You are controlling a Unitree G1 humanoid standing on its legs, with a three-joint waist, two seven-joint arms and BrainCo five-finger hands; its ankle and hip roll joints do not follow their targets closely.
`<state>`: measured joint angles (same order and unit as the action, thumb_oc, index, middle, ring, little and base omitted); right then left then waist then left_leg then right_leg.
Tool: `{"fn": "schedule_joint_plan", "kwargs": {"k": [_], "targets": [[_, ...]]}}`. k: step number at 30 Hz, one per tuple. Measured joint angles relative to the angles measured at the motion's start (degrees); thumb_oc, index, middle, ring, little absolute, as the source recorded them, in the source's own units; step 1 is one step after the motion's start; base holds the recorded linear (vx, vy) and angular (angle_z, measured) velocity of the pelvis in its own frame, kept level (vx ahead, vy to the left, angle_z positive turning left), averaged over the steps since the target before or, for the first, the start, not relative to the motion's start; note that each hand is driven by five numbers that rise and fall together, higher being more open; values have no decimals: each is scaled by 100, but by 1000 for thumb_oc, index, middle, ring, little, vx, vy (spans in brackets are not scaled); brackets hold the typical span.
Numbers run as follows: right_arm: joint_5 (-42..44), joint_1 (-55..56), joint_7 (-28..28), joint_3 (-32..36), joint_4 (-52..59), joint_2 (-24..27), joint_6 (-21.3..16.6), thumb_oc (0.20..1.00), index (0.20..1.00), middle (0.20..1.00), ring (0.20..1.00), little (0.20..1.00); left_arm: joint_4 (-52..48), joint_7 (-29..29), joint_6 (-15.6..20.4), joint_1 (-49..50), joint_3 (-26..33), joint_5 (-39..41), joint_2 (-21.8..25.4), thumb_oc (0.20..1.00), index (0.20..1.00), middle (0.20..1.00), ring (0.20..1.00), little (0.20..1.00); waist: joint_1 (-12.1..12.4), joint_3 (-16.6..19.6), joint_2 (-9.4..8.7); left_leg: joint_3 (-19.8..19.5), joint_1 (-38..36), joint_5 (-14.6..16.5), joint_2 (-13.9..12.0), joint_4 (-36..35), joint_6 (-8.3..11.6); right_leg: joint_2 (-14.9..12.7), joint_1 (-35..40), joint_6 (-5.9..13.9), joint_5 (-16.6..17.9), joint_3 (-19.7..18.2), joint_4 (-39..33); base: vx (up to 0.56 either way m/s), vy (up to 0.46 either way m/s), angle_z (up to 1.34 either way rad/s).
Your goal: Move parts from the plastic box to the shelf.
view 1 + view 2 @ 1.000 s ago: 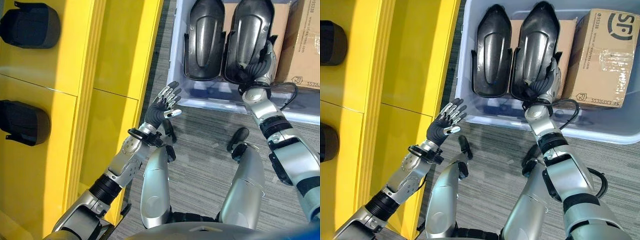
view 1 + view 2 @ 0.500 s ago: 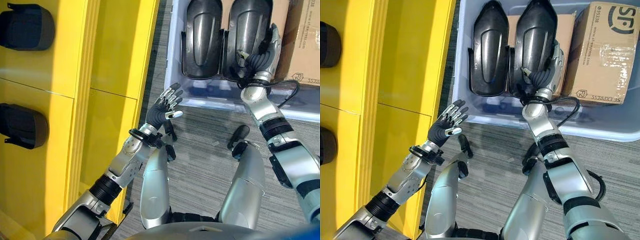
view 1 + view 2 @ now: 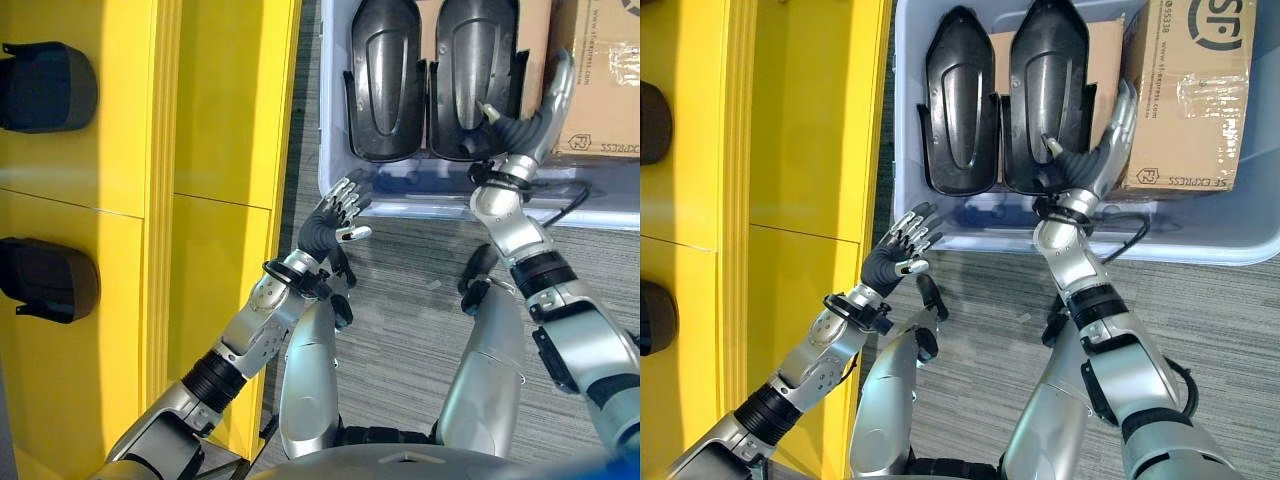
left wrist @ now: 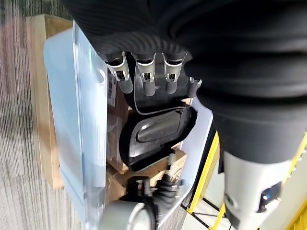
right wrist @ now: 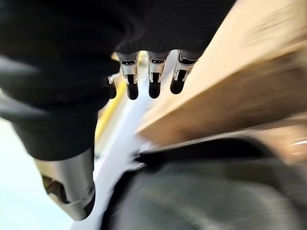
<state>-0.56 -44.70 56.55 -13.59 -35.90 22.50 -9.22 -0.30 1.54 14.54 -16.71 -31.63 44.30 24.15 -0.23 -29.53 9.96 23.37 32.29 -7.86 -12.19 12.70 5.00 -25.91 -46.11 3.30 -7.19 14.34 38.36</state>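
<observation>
Right hand (image 3: 1102,150) open inside plastic box (image 3: 1200,240) on carpet (image 3: 1200,320).

The right hand (image 3: 1102,148) stays open: its fingers, already spread at the right-hand black part (image 3: 1047,95) a second ago, are now stretching straight up between that part and the cardboard box (image 3: 1188,95). The left hand (image 3: 898,255) is drifting closer to the plastic box (image 3: 1200,240).
</observation>
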Motion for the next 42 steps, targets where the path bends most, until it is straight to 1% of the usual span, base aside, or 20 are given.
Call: {"fn": "schedule_joint_plan", "kwargs": {"k": [2, 7, 10, 17, 18, 21, 24, 26, 28, 31, 34, 36, 38, 42], "targets": [[154, 15, -14, 11, 5, -97, -92, 1000, 1000, 1000, 1000, 1000, 0, -86, 16, -24, -1, 2, -65, 1000, 1000, 1000, 1000, 1000, -47, 1, 2, 70, -26, 9, 13, -15, -14, 10, -20, 11, 44, -64, -40, 12, 9, -10], [487, -62, -12, 18, -8, -144, -255, 1000, 1000, 1000, 1000, 1000, 0, -197, 17, -19, -67, -4, -204, 1000, 1000, 1000, 1000, 1000, -9, 64, 96, 113, -30, 9, 21, -30, -19, 15, -81, 4, 58, -118, -26, 3, -2, -3], [528, -122, -6, 24, -140, -148, -375, 1000, 1000, 1000, 1000, 1000, 0, -217, 17, -24, -168, -8, -230, 1000, 1000, 1000, 1000, 1000, -11, 77, 114, 120, -22, 6, 21, -29, -19, 16, -111, 2, 56, -135, -8, 0, 0, 0], [649, -315, -27, 141, -333, -80, -361, 1000, 1000, 1000, 1000, 1000, -1, -329, -37, -29, -204, -51, -297, 1000, 1000, 1000, 1000, 1000, -9, 78, 116, 111, -10, -15, 17, -29, -13, 13, -154, -21, 25, -151, 60, 1, -9, 0], [586, -358, -24, 116, -405, 16, -331, 1000, 1000, 1000, 1000, 1000, -1, -329, -43, -30, -206, -51, -305, 1000, 1000, 1000, 1000, 1000, -8, 78, 116, 110, -9, -19, 17, -31, -11, 13, -157, -24, 16, -150, 62, 0, 0, 0], [299, -506, -137, 51, -406, 239, -4, 1000, 1000, 1000, 1000, 1000, -1, -337, -53, -31, -210, -51, -307, 1000, 1000, 1000, 1000, 1000, -12, 81, 121, 114, 65, -43, 16, -38, -14, 12, -249, -33, 16, -157, 86, 0, 0, 0], [-113, -507, -198, -99, -406, 335, 228, 1000, 1000, 1000, 1000, 1000, -1, -401, -55, -29, -209, -50, -307, 1000, 1000, 1000, 1000, 1000, 5, 82, 122, 110, 64, -45, 16, -38, -14, 9, -249, -35, 18, -155, 100, 0, 0, 0], [-499, -508, -193, -204, -403, 346, 394, 1000, 1000, 1000, 1000, 1000, -1, -403, -55, -29, -207, -49, -304, 1000, 1000, 1000, 1000, 1000, 32, 82, 123, 111, 64, -45, 17, -33, -14, 7, -246, -35, 18, -154, 102, 0, 0, 0], [-1241, -513, -148, -471, -381, 430, 655, 1000, 1000, 1000, 1000, 1000, -1, -396, -55, -29, -208, -46, -292, 1000, 1000, 1000, 1000, 1000, 134, 84, 125, 109, 63, -45, 17, -27, -14, 3, -240, -36, 18, -153, 103, 0, 0, 0], [-1878, -554, -94, -636, -379, 567, 731, 1000, 1000, 1000, 1000, 1000, 0, -401, -32, -23, -214, -40, -235, 1000, 1000, 1000, 1000, 1000, 182, 84, 126, 107, 65, -45, 19, -24, -14, 0, -237, -35, 21, -151, 101, 0, 0, 0], [-2106, -641, -86, -754, -377, 614, 765, 1000, 1000, 1000, 1000, 1000, 13, -392, 1, -18, -212, -40, -145, 1000, 1000, 1000, 1000, 1000, 134, 85, 126, 107, 65, -46, 19, -27, -15, 1, -237, -35, 21, -150, 101, 0, 0, 0], [-2153, -654, -70, -968, -376, 777, 765, 1000, 1000, 1000, 1000, 1000, 41, -390, 46, 5, -200, -40, -110, 1000, 1000, 1000, 1000, 1000, 131, 89, 132, 107, 65, -46, 19, -28, -15, 1, -238, -35, 21, -149, 100, 0, 0, 0], [-2170, -657, -1, -960, -376, 798, 765, 1000, 1000, 1000, 1000, 1000, 42, -322, 115, 8, -197, -33, -105, 1000, 1000, 1000, 1000, 1000, 132, 89, 133, 109, 65, -46, 19, -35, -15, 1, -239, -35, 21, -145, 94, 0, 0, 0], [-2046, -657, 3, -936, -393, 795, 761, 1000, 1000, 1000, 1000, 1000, 69, -183, 124, 16, -199, -36, -98, 1000, 1000, 1000, 1000, 1000, 133, 90, 133, 109, 65, -46, 19, -43, -14, 3, -240, -35, 21, -141, 89, 0, 0, 0]]}}
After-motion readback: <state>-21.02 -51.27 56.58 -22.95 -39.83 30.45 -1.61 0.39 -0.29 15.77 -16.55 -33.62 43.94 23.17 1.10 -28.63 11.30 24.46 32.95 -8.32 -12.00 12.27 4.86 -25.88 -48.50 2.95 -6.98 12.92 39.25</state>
